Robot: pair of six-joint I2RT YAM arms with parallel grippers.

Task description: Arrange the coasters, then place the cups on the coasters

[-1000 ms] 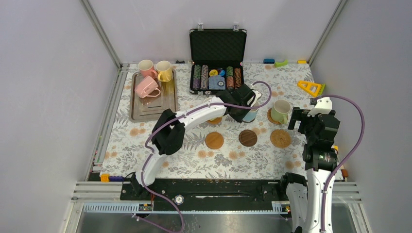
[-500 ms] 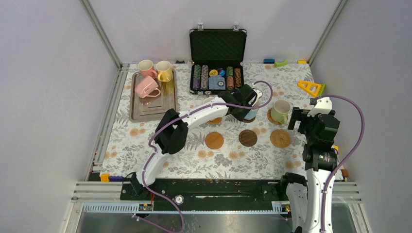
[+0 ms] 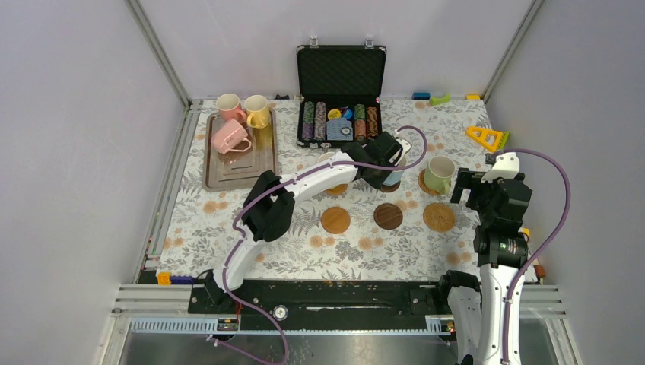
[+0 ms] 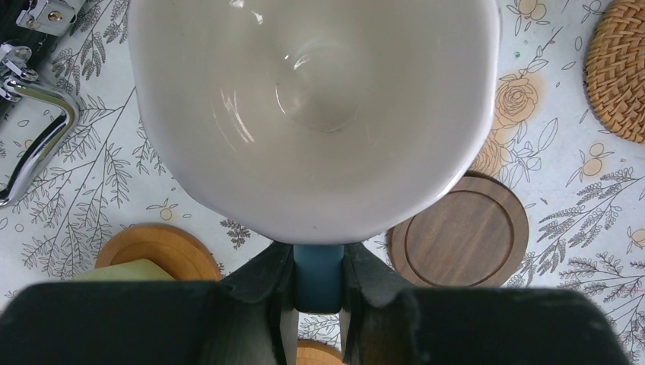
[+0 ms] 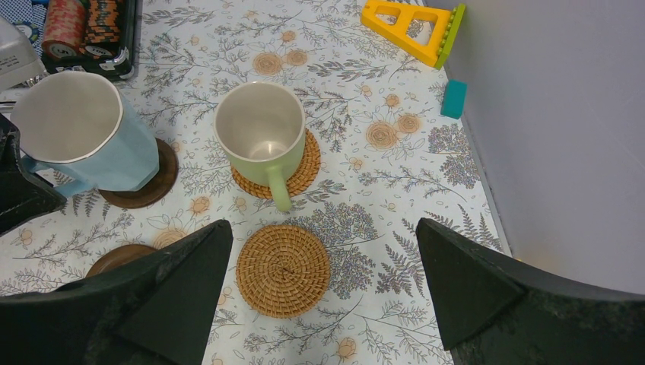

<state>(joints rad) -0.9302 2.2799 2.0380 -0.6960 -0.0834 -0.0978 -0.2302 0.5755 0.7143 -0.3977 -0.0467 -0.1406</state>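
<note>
Mug-setting time! From the top camera we see the left claw (image 3: 382,173) stretched out to the back row, carrying the light blue mug (image 3: 393,179) right beside the green mug (image 3: 439,175). In front lie three bare coasters: the tan coaster (image 3: 335,220), the front dark coaster (image 3: 388,216) and the bare woven coaster (image 3: 439,217). A pink mug (image 3: 230,137) is among those waiting on the silver tray (image 3: 255,161), well apart. The right claw (image 3: 471,186) hangs off to the side.

Over to the left wrist, and we look straight down into the mug's white inside. The claw is drawn narrow, one finger on each side of the blue handle, pinching it. The bowl hides whatever lies beneath it.

The right wrist gives our best angle. The blue mug leans, handle side low, with its base over the back dark coaster (image 5: 152,190); we cannot tell whether it is flat down. The green mug sits on its own woven mat (image 5: 303,171).

Our call is to level the mug first, centre its base on the disc and lower until it rests all round. Only then should the fingers part and back straight off the handle, so nothing drags or bumps the green neighbour.

The right claw stands wide, gripping nothing.
</note>
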